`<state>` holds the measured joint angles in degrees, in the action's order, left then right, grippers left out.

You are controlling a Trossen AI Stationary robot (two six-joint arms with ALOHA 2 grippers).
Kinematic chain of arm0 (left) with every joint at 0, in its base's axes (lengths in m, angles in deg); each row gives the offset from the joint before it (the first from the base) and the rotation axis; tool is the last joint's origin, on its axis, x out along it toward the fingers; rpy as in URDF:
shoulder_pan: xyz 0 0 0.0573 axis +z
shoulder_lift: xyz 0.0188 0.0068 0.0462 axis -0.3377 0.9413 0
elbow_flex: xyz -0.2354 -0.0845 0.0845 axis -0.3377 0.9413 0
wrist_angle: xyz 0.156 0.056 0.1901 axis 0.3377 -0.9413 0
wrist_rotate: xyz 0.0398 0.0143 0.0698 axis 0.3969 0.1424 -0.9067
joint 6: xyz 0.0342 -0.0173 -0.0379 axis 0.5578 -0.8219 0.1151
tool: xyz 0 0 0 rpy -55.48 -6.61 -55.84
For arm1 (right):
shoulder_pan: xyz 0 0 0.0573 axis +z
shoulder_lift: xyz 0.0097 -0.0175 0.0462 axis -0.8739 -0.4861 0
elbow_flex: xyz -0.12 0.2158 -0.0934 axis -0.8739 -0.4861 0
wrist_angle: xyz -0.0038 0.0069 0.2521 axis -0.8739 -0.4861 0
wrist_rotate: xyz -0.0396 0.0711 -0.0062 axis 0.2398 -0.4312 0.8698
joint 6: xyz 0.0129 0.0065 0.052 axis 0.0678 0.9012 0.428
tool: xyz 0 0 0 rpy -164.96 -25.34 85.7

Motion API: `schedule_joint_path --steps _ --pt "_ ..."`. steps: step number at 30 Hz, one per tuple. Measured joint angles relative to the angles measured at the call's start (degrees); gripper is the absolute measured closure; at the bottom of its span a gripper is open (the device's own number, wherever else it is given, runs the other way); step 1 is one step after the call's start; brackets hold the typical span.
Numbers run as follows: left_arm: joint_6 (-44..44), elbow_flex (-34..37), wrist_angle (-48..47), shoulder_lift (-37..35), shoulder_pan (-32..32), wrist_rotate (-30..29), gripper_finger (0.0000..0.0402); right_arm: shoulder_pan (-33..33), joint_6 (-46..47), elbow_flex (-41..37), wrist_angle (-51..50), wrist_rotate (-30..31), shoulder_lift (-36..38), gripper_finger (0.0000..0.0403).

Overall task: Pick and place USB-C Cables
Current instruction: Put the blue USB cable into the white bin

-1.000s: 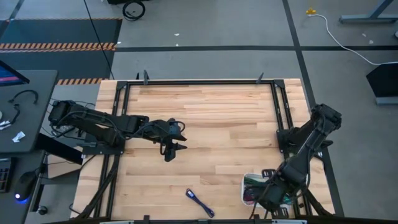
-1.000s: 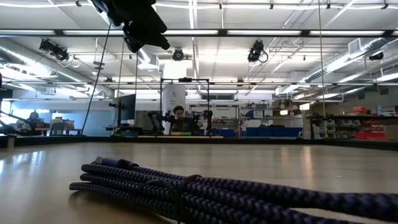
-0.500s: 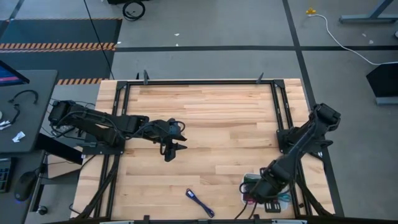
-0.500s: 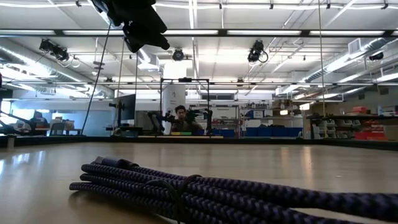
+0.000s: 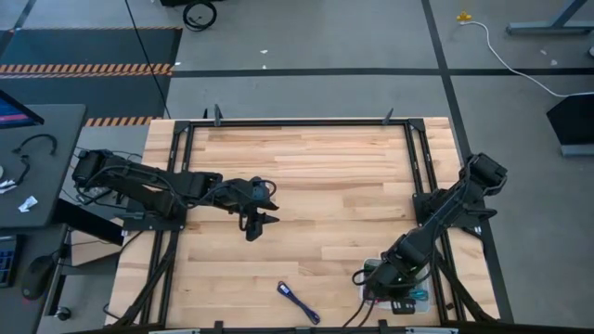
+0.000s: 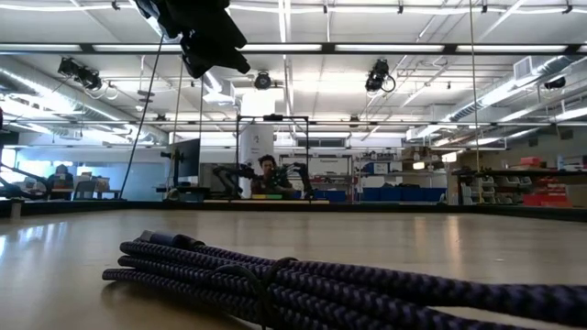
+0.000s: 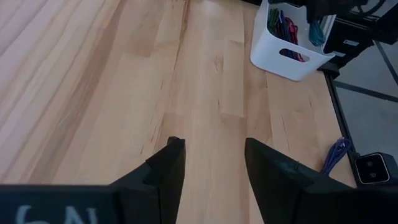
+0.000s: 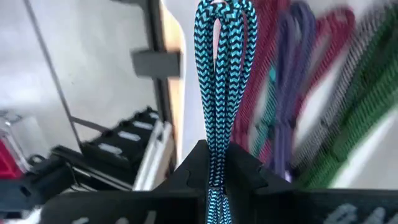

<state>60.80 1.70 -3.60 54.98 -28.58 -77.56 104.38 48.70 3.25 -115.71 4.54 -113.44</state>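
Observation:
A teal USB-C cable bundle (image 8: 217, 81) is held by my right gripper (image 8: 214, 171), which is shut on it above the white bin (image 5: 371, 278) at the table's near right corner. The bin holds several more bundles (image 7: 283, 25): magenta, purple, green and grey. A dark blue-purple bundle (image 5: 299, 301) lies flat on the table near the near edge; it fills the low view's foreground (image 6: 321, 284). My left gripper (image 7: 211, 144) hangs open over bare wood left of the table's middle (image 5: 252, 225), touching nothing. My right gripper pinches the teal bundle between its two fingers near one end (image 8: 216, 155). The fingers lie along the bundle, which runs straight out past the fingertips to its looped end (image 8: 224, 9). The bundle is being lowered into the bin (image 7: 317, 31).
A black metal frame (image 5: 297, 122) runs along the table's edges. The low camera (image 7: 372, 169) sits at the near edge beside the blue-purple bundle. Bare wood (image 5: 325, 186) stretches between the two arms. A person shows far off in the room (image 6: 266, 174).
My right arm has lowered its gripper and the teal bundle over the bin. My left arm and the blue-purple bundle have stayed where they were.

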Motion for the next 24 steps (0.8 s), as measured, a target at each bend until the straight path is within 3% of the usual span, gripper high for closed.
schedule_joint_path --steps 15,24 --pt "0.09 0.00 0.01 0.00 0.00 0.00 0.0230 -0.88 5.01 -5.22 7.86 -1.46 0.00 0.0373" --pt "0.09 0.00 0.01 0.00 0.00 0.00 0.0230 -0.88 5.70 -8.02 12.40 1.71 0.02 0.0373"
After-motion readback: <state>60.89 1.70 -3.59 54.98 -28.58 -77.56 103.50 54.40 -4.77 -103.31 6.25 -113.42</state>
